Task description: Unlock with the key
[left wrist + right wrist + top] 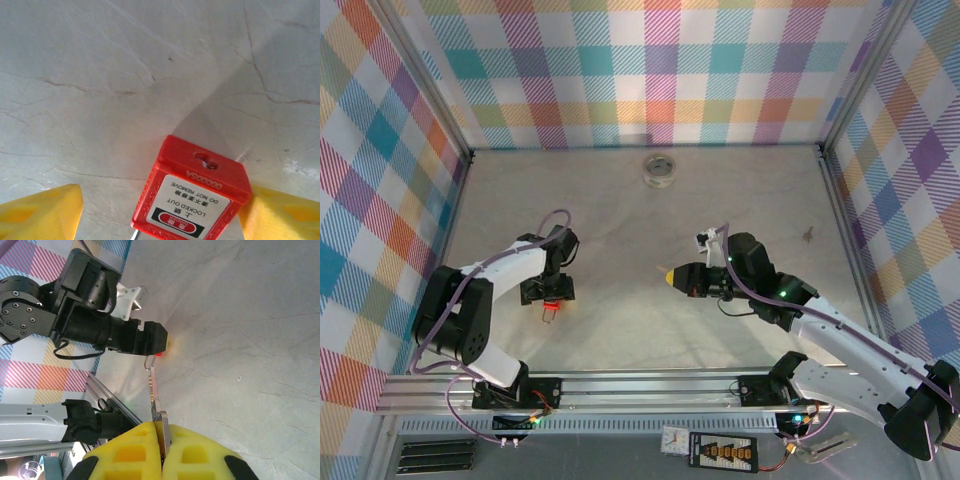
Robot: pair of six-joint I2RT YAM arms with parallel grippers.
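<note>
Top view: the left pincer (549, 298) hangs over the red padlock (551, 309), left of middle toward the table's (620, 200) near edge. The right pincer (672, 276) sits near the middle, well apart from the lock.

Left wrist: the pincer's yellow fingers (40, 212) stand open either side of the padlock (192, 200), with a gap on one side.

Right wrist: the right pincer (162, 460) is clamped on the key (155, 395), which points toward the left arm.

The key is in hand. Left to do, I judge: gripping the lock, inserting the key and turning it.
</note>
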